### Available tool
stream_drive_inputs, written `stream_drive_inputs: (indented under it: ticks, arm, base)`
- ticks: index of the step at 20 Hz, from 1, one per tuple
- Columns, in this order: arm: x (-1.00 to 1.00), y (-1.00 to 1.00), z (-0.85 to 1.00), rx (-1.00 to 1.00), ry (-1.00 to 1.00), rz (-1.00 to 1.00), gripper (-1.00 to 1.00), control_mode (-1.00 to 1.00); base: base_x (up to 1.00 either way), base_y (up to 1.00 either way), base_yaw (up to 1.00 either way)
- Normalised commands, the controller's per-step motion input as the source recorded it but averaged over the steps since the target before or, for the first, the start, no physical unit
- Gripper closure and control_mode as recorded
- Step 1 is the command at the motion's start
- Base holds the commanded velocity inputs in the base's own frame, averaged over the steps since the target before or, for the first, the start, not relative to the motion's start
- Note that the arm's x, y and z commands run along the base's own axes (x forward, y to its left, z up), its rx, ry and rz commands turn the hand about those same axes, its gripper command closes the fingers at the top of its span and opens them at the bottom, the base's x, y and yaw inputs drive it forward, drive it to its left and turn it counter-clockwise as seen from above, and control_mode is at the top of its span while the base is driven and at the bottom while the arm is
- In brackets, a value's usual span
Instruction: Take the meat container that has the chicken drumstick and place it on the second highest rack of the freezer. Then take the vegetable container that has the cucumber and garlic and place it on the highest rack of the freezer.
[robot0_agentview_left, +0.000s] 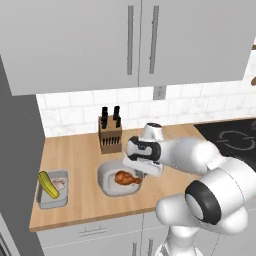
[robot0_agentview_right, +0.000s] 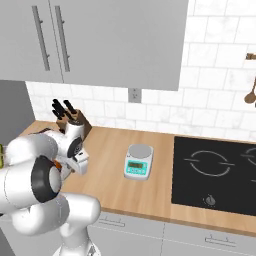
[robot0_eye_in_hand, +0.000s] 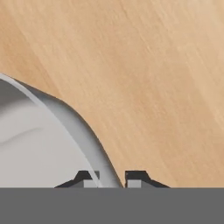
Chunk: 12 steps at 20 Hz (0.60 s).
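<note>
The meat container (robot0_agentview_left: 107, 176), a shallow light-grey rounded-square dish, sits on the wooden counter with the chicken drumstick (robot0_agentview_left: 125, 177) inside it. My gripper (robot0_agentview_left: 141, 175) is down at the dish's right edge. In the hand view its two fingertips (robot0_eye_in_hand: 87, 176) stand on either side of the dish's rim (robot0_eye_in_hand: 78, 127), closed against it. The vegetable container (robot0_agentview_left: 52, 199), a small grey metal tray, lies further left near the counter's front and holds the cucumber (robot0_agentview_left: 48, 184) and the garlic (robot0_agentview_left: 60, 184). The freezer's racks are out of view.
A knife block (robot0_agentview_left: 110, 135) stands behind the dish by the tiled wall. To the right are a small kitchen scale (robot0_agentview_right: 138, 161) and a black cooktop (robot0_agentview_right: 215, 172). Grey wall cabinets (robot0_agentview_left: 135, 40) hang overhead. A tall dark grey panel (robot0_agentview_left: 17, 165) bounds the counter's left end.
</note>
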Motion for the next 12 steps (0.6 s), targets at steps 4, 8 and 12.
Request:
stream_drive_inputs:
  ticks: [4, 8, 12]
  arm:
    - [-0.5, -0.37, 0.03, 0.03, -0.03, -0.33, 1.0, -1.0]
    - [-0.71, -0.33, 0.25, 0.03, -0.11, -0.4, 1.0, -1.0]
    - [-0.59, -0.33, 0.6, 0.1, -0.12, -0.47, 1.0, -1.0]
  base:
    - [0.0, 0.0, 0.0]
    - [0.0, 0.0, 0.0]
    - [0.0, 0.0, 0.0]
